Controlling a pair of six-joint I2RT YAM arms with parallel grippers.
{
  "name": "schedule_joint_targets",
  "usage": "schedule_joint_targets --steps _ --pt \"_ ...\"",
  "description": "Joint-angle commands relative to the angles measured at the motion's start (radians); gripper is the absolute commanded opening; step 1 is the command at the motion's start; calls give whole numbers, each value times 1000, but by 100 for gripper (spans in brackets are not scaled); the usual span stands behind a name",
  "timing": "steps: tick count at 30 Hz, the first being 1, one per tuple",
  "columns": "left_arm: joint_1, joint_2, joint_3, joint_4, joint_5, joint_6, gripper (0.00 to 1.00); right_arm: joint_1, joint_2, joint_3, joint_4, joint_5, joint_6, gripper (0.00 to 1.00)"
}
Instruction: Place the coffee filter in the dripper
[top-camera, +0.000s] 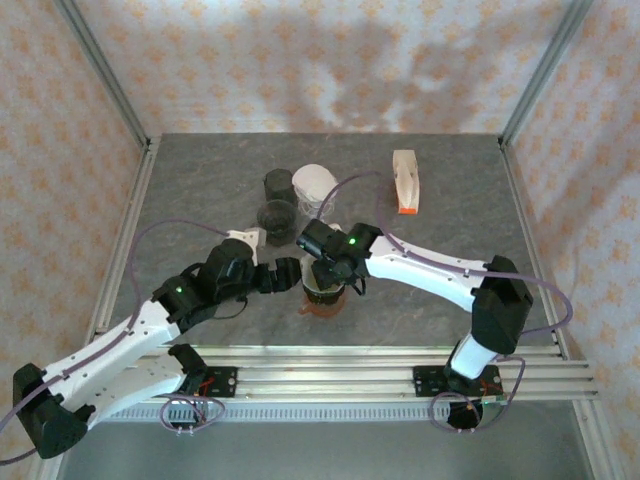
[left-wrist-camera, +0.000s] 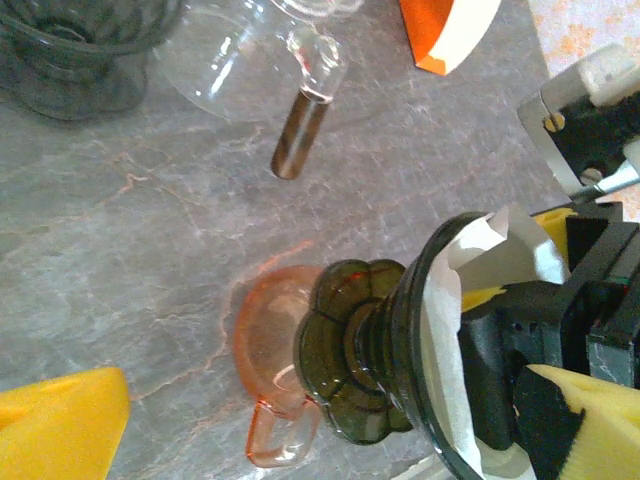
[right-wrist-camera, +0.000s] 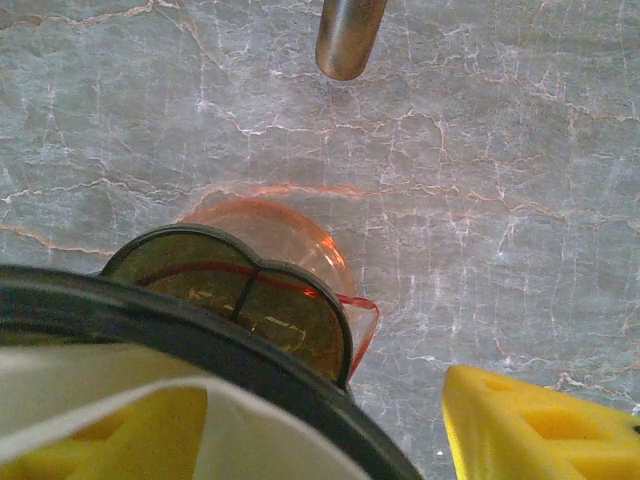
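**A:** Top view first. Where do you stand?

**B:** Your dripper (top-camera: 325, 290) sits mid-tabletop (top-camera: 450, 200) on a pink cup (top-camera: 315, 308). The right gripper (top-camera: 335, 266) is over its mouth, and the left gripper (top-camera: 288, 278) is just beside it.

**A:** Left wrist?

**B:** Those jaws are spread wide to the left of the dripper, gripping nothing. The coffee filter (left-wrist-camera: 448, 330) lies inside the cone, with one corner poking above the rim.

**A:** Right wrist?

**B:** The jaws are apart across the rim: one pad (right-wrist-camera: 125, 432) inside the paper, the other outside and clear of the glass. I judge you're seating the filter. Next, lift the right gripper straight out without dragging the paper.
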Motion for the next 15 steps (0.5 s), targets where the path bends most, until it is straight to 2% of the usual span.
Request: schedule_joint_targets --steps 1,9,15 --pt "4 28 -11 63 56 -6 99 -4 17 5 -2 13 13 63" --pt "3 44 -25 57 50 -8 98 -4 14 6 1 10 15 63" --pt "4 63 -30 34 26 -12 87 -3 13 6 -4 15 16 63"
